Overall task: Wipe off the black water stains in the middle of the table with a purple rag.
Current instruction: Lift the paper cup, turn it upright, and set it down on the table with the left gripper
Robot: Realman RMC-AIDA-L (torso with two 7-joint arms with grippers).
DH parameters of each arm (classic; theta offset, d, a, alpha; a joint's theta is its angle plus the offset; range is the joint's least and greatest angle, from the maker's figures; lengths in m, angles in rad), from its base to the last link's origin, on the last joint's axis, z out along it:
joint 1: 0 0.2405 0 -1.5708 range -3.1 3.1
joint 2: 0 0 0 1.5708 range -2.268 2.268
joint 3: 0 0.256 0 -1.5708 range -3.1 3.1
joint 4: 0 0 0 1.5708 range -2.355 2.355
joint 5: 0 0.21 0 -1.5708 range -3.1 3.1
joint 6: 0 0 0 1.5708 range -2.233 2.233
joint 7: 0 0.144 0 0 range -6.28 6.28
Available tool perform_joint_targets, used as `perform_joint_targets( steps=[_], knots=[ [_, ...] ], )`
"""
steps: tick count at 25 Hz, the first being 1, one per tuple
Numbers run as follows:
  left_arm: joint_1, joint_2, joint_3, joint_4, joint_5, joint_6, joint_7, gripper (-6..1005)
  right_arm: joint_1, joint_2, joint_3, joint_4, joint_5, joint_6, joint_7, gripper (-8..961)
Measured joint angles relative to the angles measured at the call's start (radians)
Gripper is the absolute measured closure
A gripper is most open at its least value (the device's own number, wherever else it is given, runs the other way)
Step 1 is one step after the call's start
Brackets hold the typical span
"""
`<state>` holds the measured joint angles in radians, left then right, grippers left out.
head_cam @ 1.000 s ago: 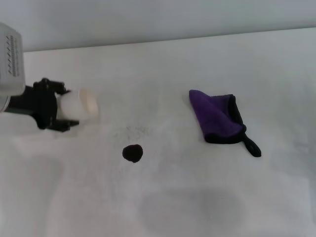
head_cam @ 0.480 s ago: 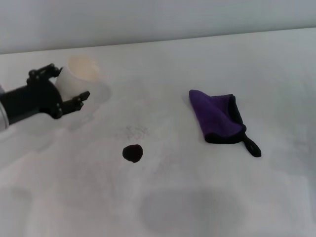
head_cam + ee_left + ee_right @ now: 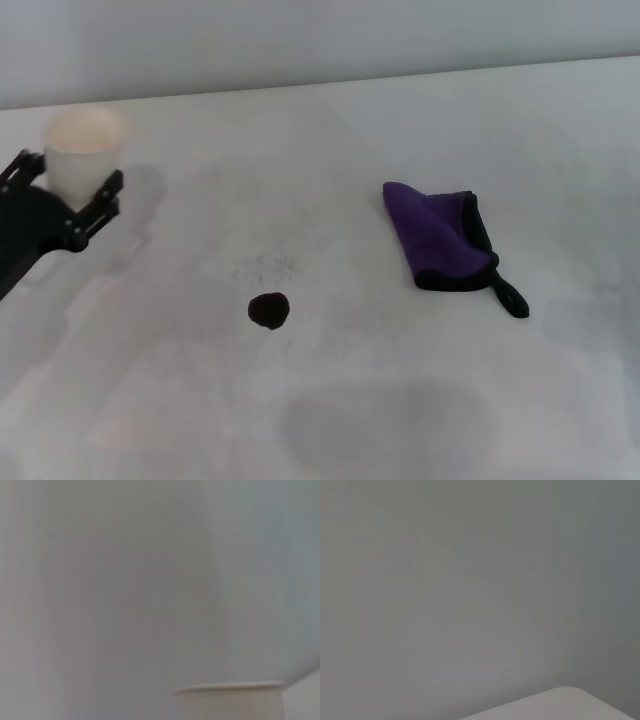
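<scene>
The black water stain (image 3: 269, 310) is a small glossy blot on the white table (image 3: 330, 140), a little left of centre. The purple rag (image 3: 440, 238) lies folded to its right, black loop tail pointing toward the front right. My left gripper (image 3: 65, 187) is at the far left, well away from the stain, shut on a white paper cup (image 3: 84, 155) that stands upright in it. The cup's rim also shows in the left wrist view (image 3: 230, 688). My right gripper is out of view.
A faint grey speckled smudge (image 3: 268, 267) lies just behind the stain. The table's back edge meets a grey wall. The right wrist view shows only the wall and a corner of the table (image 3: 560, 705).
My left gripper has swung the cup from lying tilted on its side to upright, and has drawn back to the left. The stain and the rag have not moved.
</scene>
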<state>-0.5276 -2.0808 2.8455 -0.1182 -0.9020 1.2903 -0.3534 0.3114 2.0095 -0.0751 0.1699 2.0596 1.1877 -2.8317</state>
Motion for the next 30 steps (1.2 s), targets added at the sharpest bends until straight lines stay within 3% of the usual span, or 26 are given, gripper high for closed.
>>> perform_joint_targets(
  steps=[8,18,30],
  knots=[
    [0.082,-0.002,-0.002,0.116,-0.194,-0.101,0.005,258,0.007,0.0,-0.001,-0.001,-0.002,0.002,0.0,143],
    [0.093,-0.005,-0.002,0.129,-0.232,-0.193,0.028,261,0.022,0.003,-0.012,0.009,-0.006,0.001,0.0,148],
    [0.094,-0.008,-0.001,0.227,-0.233,-0.245,0.255,259,0.037,0.003,-0.012,0.011,-0.017,0.009,0.011,155]
  ],
)
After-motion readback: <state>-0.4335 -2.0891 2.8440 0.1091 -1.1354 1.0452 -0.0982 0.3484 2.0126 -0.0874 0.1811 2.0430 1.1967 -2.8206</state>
